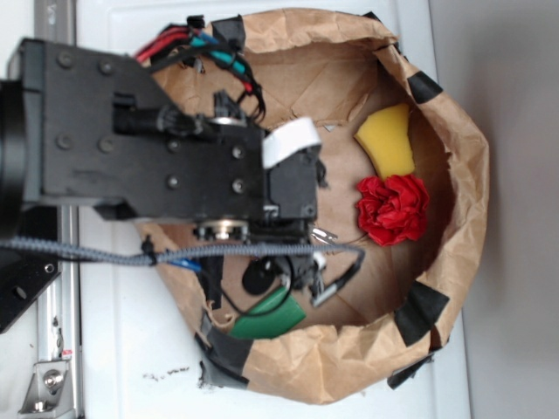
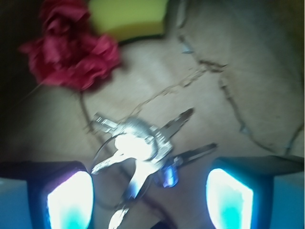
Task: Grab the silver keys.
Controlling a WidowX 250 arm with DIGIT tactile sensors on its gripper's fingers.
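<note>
A brown paper bag point(image 1: 454, 227), rolled down into a shallow nest with crumpled walls, is set on the white tabletop point(image 1: 131, 349) and reaches almost to its right edge. Pieces of black tape point(image 1: 421, 312) are stuck at intervals around the rim. Inside, a yellow sponge point(image 1: 389, 140) is placed toward the top right, and a red paper flower point(image 1: 393, 208) is placed just below it, the two nearly touching. A green curved object point(image 1: 271, 319) is seen near the lower wall of the bag, partly covered. The bag floor is creased and torn in places.
</note>
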